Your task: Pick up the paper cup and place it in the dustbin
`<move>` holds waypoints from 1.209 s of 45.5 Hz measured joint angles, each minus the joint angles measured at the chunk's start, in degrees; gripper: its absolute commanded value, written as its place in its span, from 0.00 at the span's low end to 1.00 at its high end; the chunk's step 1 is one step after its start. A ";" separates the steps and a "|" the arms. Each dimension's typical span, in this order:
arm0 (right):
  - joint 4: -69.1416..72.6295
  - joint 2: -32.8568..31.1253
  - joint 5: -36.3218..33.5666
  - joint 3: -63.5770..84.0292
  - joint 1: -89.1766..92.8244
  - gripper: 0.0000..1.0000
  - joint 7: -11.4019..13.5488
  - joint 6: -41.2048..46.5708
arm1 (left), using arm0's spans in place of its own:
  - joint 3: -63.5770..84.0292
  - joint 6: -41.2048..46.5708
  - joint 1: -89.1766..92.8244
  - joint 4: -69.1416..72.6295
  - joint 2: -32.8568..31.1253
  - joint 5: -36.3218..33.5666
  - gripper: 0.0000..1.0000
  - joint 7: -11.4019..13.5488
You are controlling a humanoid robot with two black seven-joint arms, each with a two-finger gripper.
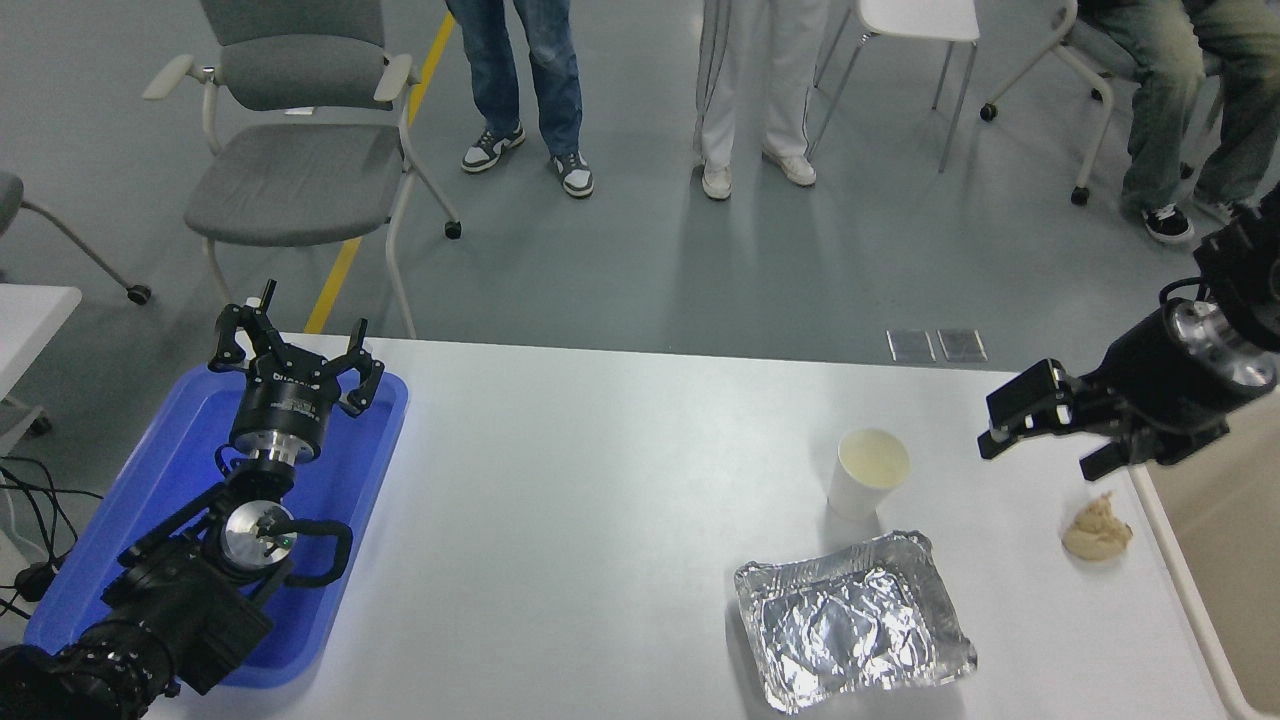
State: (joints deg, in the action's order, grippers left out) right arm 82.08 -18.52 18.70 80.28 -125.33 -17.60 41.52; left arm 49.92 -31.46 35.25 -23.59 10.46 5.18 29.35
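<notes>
At the far left, our parked left gripper (290, 365) hangs spread and empty. Our right gripper (1040, 435), fingers parted, holds nothing; leftward stands the small white tapered paper cup (866, 472), upright. We judge it light and crushable: pinch mid-wall gently.

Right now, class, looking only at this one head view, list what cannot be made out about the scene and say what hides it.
- Large beige rectangular plastic dustbin: cut off by the right edge; its inside is unseen.
- Right black end effector: its arm is cut off by the right edge.
- Small white tapered paper cup: its far outer side is hidden by the cup itself.
- Small tan crumpled lump: too small to identify.
- People at the far side: cut off above the legs by the top edge.
</notes>
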 measured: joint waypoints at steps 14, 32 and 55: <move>1.04 3.67 -2.44 -3.27 -5.32 0.98 3.34 1.23 | 0.00 0.00 0.00 0.03 0.00 0.00 1.00 0.00; -0.93 6.91 -3.29 -5.86 -3.61 0.94 4.18 0.87 | 0.00 0.00 0.03 0.03 0.00 0.01 1.00 -0.01; -10.85 8.35 -5.25 -6.99 6.32 0.91 4.69 -6.85 | 0.00 -0.10 -0.01 -0.13 0.00 -0.01 1.00 -0.09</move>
State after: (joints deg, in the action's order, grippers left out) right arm 71.23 -10.17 13.45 73.29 -119.01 -12.91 34.67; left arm 49.92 -31.56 35.24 -23.72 10.46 5.17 29.27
